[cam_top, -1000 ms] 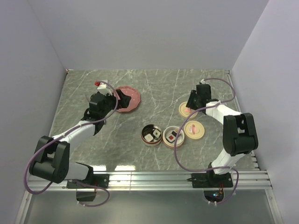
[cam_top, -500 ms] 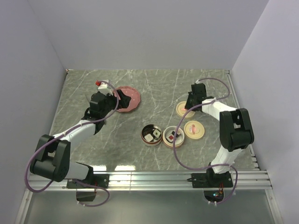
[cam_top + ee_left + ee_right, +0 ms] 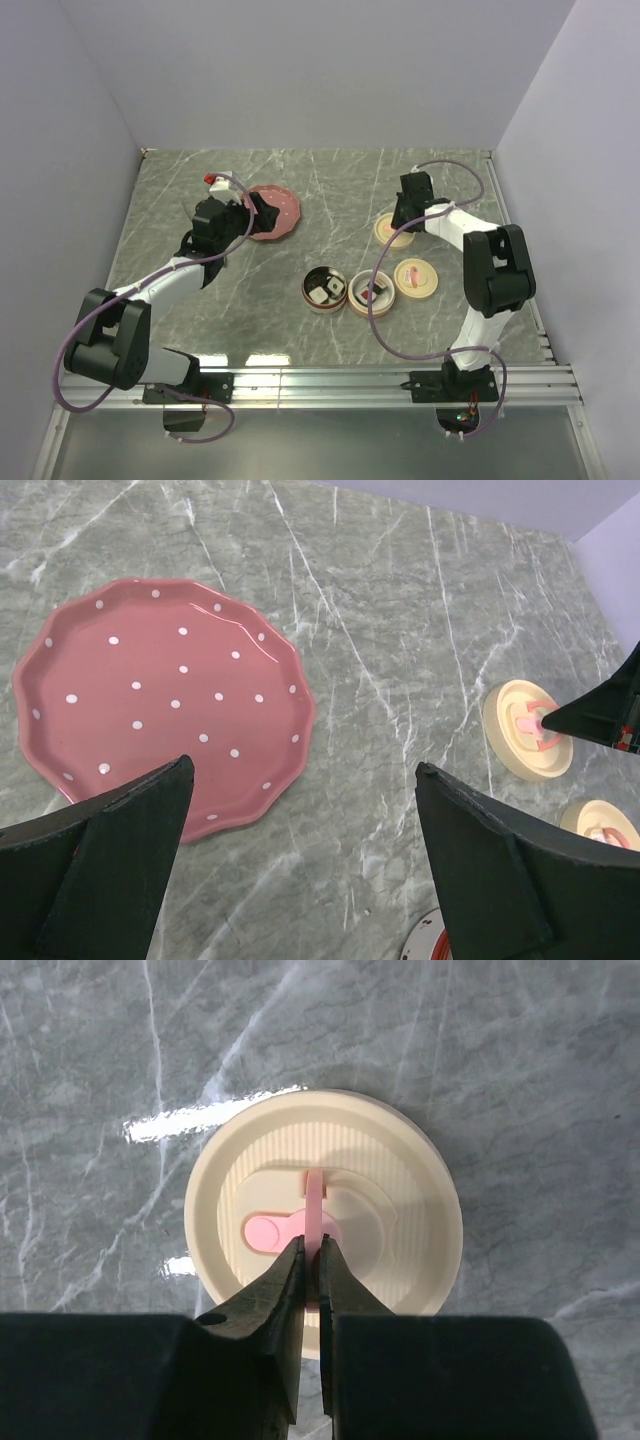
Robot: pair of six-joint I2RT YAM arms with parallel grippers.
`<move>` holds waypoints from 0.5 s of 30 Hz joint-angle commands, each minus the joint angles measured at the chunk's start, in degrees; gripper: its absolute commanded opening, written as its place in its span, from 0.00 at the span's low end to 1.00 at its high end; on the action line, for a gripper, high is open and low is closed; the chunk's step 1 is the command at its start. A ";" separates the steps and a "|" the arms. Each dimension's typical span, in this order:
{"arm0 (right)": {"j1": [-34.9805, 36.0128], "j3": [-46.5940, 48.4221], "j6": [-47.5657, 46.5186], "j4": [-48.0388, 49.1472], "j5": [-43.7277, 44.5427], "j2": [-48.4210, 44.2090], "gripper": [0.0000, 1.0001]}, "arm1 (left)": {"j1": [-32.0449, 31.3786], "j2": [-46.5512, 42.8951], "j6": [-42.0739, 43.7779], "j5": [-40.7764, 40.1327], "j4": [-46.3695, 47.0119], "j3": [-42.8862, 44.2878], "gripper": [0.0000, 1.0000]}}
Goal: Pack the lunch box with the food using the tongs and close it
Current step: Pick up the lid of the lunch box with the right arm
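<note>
Under the right wrist: right gripper [image 3: 311, 1252], fingers pressed nearly together, pinched the upright pink tab [image 3: 315, 1195] of a cream lid [image 3: 400, 1200]; the tab's base was hidden behind them. Left gripper [image 3: 303, 770] hung spread wide at the edge of the dotted pink plate [image 3: 150, 700]. Food [image 3: 320, 295] lay in two round tubs [image 3: 305, 290] mid-table, the pieces too small to tell apart. A second lid [image 3: 416, 276] lay alongside.

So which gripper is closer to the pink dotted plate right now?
Left. The left gripper hangs open just over the plate edge; the right gripper is far across the table, pinching the pink handle of a cream lid.
</note>
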 commanded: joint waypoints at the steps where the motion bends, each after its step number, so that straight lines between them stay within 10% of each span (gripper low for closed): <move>1: 1.48 3.85 -1.52 -0.92 6.00 -1.06 0.00 | -0.23 0.27 0.73 -0.97 2.26 1.62 0.98; 15: 6.57 -9.50 -3.80 8.57 1.45 -26.54 0.00 | -0.23 1.42 0.73 1.14 5.95 0.13 0.97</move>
